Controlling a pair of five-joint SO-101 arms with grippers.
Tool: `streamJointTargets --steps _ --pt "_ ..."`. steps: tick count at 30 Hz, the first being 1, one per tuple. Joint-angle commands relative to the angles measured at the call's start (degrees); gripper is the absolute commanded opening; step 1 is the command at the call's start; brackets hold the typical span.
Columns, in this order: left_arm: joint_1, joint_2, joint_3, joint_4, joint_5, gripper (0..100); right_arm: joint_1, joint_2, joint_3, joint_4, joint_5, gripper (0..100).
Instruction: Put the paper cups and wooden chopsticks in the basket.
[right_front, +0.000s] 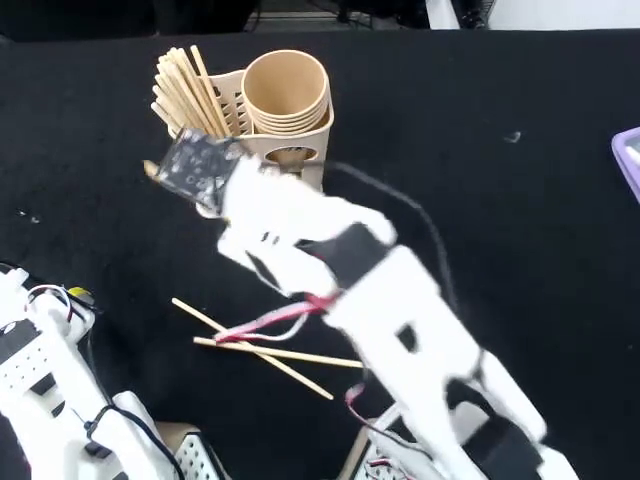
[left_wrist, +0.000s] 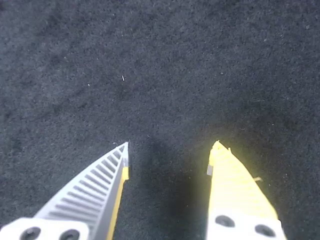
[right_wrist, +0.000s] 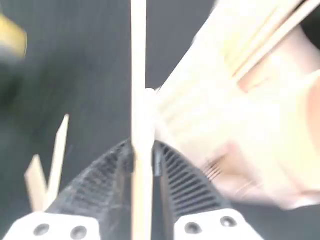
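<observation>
- The right gripper (right_wrist: 143, 147) pinches two wooden chopsticks (right_wrist: 138, 60) between its fingers.
- Just beside its tip stands the basket (right_front: 300, 150), holding stacked paper cups (right_front: 286, 90) and a bundle of chopsticks (right_front: 185, 90) nearest the gripper.
- Behind that gripper, partly under its arm, two loose chopsticks (right_front: 290, 355) lie crossed on the black table (right_front: 500, 250).
- The left gripper (left_wrist: 170, 150) is spread apart, holding nothing, over bare table, well apart from the basket.

Tan cups (right_front: 287, 90), beige basket (right_front: 312, 137), pale chopsticks (right_front: 184, 92), black table (right_front: 500, 250).
</observation>
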Motion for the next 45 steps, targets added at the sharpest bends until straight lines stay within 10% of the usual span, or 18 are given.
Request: streamJointTargets --steps 1,10,19,25,30,37,45 --pt "0.48 -0.7 -2.95 -0.7 0.09 26 0.53 -4.79 -10.68 -8.53 -4.84 1.1" --pt "0.4 -0.7 -2.95 -0.7 0.09 26 0.62 6.37 -18.33 -42.46 -14.77 1.1" --pt "0.48 -0.7 -2.95 -0.62 0.09 26 6.24 20.26 -22.2 -44.66 -15.21 1.1" --pt "0.48 -0.7 -2.95 -0.62 0.09 26 6.15 21.49 -18.33 -34.64 -14.86 1.6" --pt "0.48 -0.7 -2.95 -0.62 0.09 26 6.51 19.03 -20.53 -25.05 -15.12 22.7" --pt "0.4 -0.7 -2.95 -0.62 0.09 26 2.99 4.44 -21.93 6.86 -14.77 23.7" --pt "0.57 -0.7 -2.95 -0.7 0.09 26 -8.26 -4.53 14.55 18.81 -14.68 23.0"
